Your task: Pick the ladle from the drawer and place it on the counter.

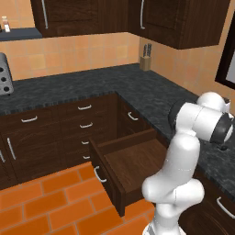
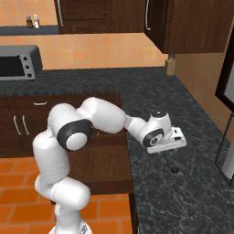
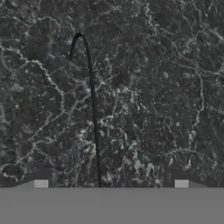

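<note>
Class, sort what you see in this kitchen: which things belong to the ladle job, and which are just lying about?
Job: ladle, lying on the counter below the open gripper; open drawer; counter.

Lying about: knife block, toaster oven, shelf bottles.

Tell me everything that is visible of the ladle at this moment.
The ladle is a very thin, dark, almost black utensil. In the hand view its long handle runs up from between the fingertips and ends in a hooked curve at the top. In the right base view it lies on the counter below the open gripper, with a small dark bowl at one end. The material looks like dark metal or plastic. The drawer stands open to the left of it.
</note>
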Robot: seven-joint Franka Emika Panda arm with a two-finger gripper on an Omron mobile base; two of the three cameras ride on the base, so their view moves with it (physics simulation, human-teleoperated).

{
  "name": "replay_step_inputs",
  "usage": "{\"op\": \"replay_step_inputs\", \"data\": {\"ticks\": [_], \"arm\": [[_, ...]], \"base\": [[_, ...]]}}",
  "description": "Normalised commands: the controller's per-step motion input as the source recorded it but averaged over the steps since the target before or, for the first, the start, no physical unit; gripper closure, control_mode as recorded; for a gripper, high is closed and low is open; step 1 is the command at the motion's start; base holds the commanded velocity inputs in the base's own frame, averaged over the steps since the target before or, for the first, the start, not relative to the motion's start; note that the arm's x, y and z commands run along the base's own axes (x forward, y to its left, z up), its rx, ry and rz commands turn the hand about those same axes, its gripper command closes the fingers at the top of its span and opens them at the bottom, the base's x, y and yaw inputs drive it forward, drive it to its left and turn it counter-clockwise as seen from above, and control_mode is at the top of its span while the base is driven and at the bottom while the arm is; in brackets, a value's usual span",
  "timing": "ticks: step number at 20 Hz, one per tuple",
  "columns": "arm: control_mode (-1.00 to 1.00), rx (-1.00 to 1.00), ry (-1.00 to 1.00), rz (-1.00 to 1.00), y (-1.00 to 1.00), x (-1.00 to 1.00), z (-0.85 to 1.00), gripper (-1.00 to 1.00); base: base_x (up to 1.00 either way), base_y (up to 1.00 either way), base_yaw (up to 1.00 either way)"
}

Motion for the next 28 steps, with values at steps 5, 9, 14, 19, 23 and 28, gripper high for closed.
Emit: {"op": "replay_step_inputs", "data": {"ticks": [5,9,14,19,23,28], "arm": [[-1.00,0.00,-0.25,-0.07,0.88,0.00,1.00,-1.00],[-1.00,0.00,-0.24,-0.28,1.00,-0.01,0.83,-1.00],[-1.00,0.01,-0.13,-0.30,1.00,-0.23,0.56,-1.00],[-1.00,0.14,-0.01,-0.21,1.00,-0.49,0.38,-1.00],[-1.00,0.13,0.19,-0.06,1.00,-0.48,0.29,-1.00],[-1.00,0.06,0.26,0.10,0.86,-0.30,0.02,-1.00]], "base": [[0.00,0.00,0.00],[0.00,0.00,0.00],[0.00,0.00,0.00],[0.00,0.00,0.00],[0.00,0.00,0.00],[0.00,0.00,0.00]]}}
